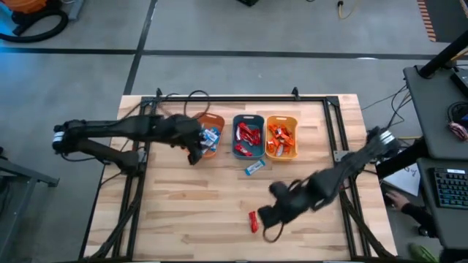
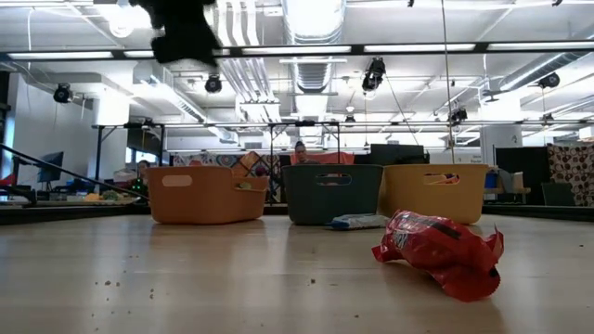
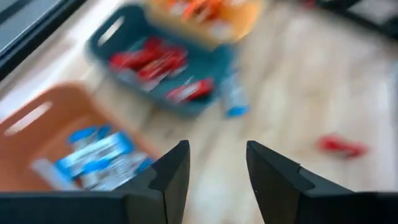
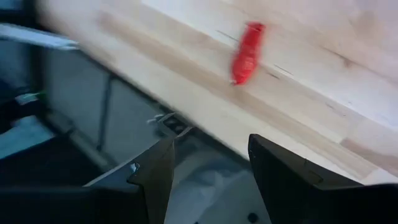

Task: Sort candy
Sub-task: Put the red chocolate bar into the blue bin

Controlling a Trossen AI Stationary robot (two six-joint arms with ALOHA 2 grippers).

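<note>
I am seeing two loose candies lying on the wooden surface [image 1: 197,212]. The red candy [image 1: 254,221] is lying at about six o'clock from the row of bins, near the front edge, and it is filling the foreground of the low view [image 2: 440,252]. The blue candy [image 1: 254,167] is lying just in front of the teal bin [image 1: 248,136], at its six o'clock, close to it.

The rest of the candy is sitting sorted: blue-and-white pieces [image 1: 211,136] in the orange bin [image 1: 217,121], red pieces [image 1: 250,136] in the teal bin, orange pieces [image 1: 280,137] in the yellow bin [image 1: 293,120]. The three bins are standing side by side near the far edge.

My right pincer [image 1: 266,216] is hovering just at three o'clock of the red candy, its fingers [image 4: 281,167] spread apart and holding nothing. My left pincer [image 1: 196,153] is hanging over the near rim of the orange bin, at nine o'clock from the blue candy, fingers [image 3: 174,171] parted and gripping nothing.
</note>
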